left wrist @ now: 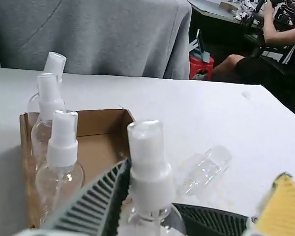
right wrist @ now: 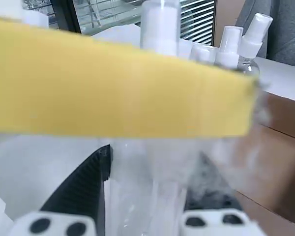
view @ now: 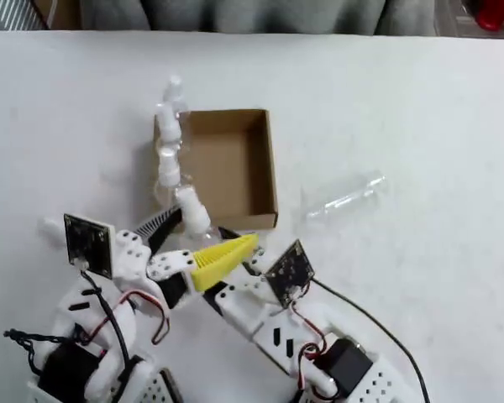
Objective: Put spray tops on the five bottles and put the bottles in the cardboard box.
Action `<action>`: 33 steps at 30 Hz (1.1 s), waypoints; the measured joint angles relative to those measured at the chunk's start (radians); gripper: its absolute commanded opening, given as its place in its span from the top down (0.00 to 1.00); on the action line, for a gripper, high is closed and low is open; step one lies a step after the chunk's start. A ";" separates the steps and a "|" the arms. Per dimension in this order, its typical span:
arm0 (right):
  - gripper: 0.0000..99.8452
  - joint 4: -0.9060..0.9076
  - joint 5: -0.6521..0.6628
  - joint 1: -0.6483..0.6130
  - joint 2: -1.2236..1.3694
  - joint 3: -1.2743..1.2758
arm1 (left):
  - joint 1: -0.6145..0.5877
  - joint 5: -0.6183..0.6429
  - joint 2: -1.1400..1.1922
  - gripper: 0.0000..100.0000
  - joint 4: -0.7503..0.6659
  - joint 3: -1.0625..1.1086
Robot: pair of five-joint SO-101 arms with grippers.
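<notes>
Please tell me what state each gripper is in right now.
Left gripper: jaws open around a capped bottle.
Right gripper: jaws closed on the same bottle.

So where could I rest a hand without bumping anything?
Bare table lies between the cardboard box and the lying capless bottle, and beyond the box's far side. The box's right half is free. Crowded: three capped bottles along its left wall, and its near corner, where the left gripper and right gripper meet at a fourth bottle.
</notes>
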 measured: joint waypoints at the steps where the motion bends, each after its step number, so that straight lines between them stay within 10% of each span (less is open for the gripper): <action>1: 0.98 0.000 0.000 0.000 0.000 -0.002 | -0.006 0.000 0.000 0.59 0.000 0.000; 20: 0.98 0.000 0.000 0.000 0.000 -0.002 | -0.048 -0.117 -0.006 0.59 0.428 -0.359; 28: 0.98 0.000 0.000 0.054 0.000 -0.002 | -0.048 -0.117 -0.006 0.99 0.528 -0.473; 33: 0.98 -0.057 0.000 0.121 0.000 -0.002 | -0.048 -0.117 -0.006 0.97 0.528 -0.482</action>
